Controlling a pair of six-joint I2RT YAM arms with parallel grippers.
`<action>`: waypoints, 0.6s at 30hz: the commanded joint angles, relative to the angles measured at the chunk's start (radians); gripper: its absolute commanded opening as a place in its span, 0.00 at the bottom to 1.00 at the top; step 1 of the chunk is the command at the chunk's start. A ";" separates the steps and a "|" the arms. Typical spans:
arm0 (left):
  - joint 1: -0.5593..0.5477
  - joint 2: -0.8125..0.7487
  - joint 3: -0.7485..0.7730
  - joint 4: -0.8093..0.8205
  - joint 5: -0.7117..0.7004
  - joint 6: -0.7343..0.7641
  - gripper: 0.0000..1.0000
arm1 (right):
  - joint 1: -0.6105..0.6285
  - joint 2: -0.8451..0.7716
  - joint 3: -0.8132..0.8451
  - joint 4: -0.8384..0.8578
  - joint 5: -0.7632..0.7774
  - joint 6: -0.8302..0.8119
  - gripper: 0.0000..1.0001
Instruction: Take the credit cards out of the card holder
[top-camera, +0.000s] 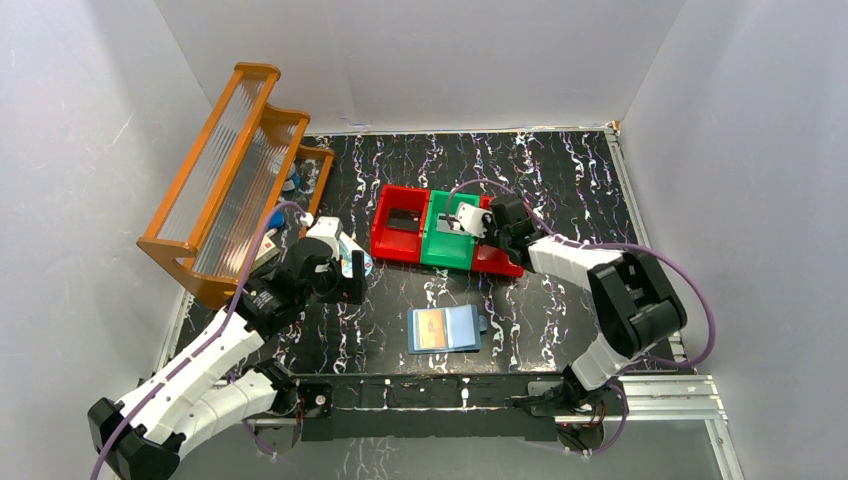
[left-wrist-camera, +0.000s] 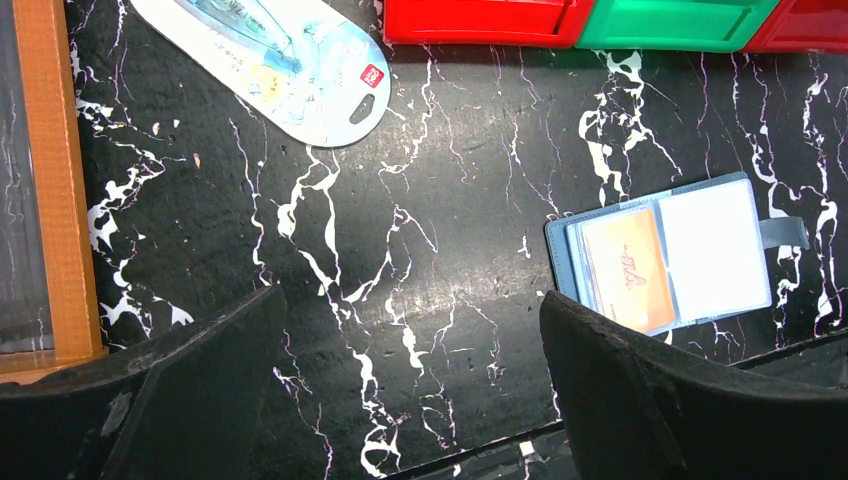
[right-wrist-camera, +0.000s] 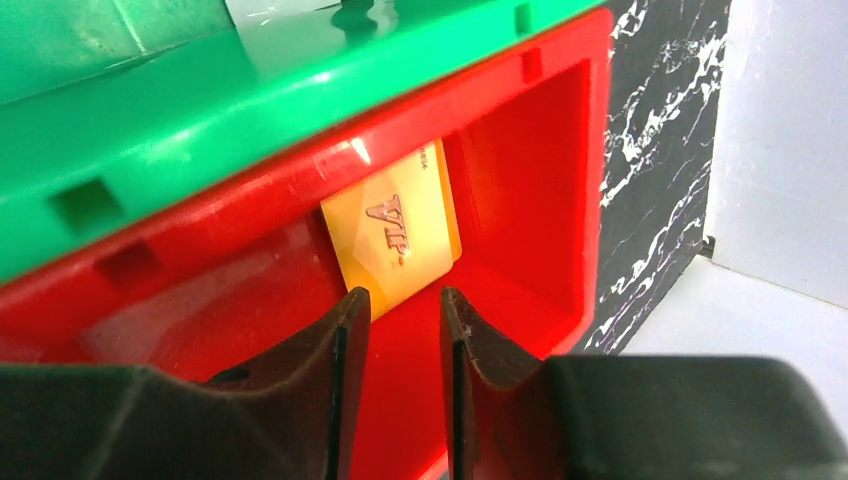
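The blue card holder (top-camera: 445, 329) lies open on the black table near the front edge. Its pockets show a tan-orange card (left-wrist-camera: 625, 268) and an empty pale sleeve. Another tan-orange credit card (right-wrist-camera: 395, 240) leans against the inner wall of the right red bin (right-wrist-camera: 540, 150). My right gripper (right-wrist-camera: 405, 295) hovers just over that card, jaws parted and nothing between them. My left gripper (left-wrist-camera: 410, 300) stands wide open above bare table, left of the card holder (left-wrist-camera: 665, 255). In the top view the right gripper (top-camera: 478, 222) reaches over the bins and the left gripper (top-camera: 345, 275) sits mid-left.
A red bin (top-camera: 400, 225), a green bin (top-camera: 448, 235) and a second red bin (top-camera: 495, 258) stand in a row at mid-table. A wooden rack (top-camera: 230, 170) fills the left side. A white-and-blue oval case (left-wrist-camera: 270, 60) lies beside it.
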 joint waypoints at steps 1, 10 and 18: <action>0.004 -0.004 0.004 -0.013 -0.021 0.011 0.98 | -0.004 -0.140 0.037 -0.043 -0.042 0.092 0.41; 0.004 -0.001 0.007 -0.015 -0.032 0.010 0.98 | -0.003 -0.460 0.038 -0.074 -0.308 0.711 0.60; 0.003 -0.024 0.010 -0.038 -0.111 -0.012 0.98 | -0.001 -0.491 -0.059 -0.158 -0.601 1.556 0.56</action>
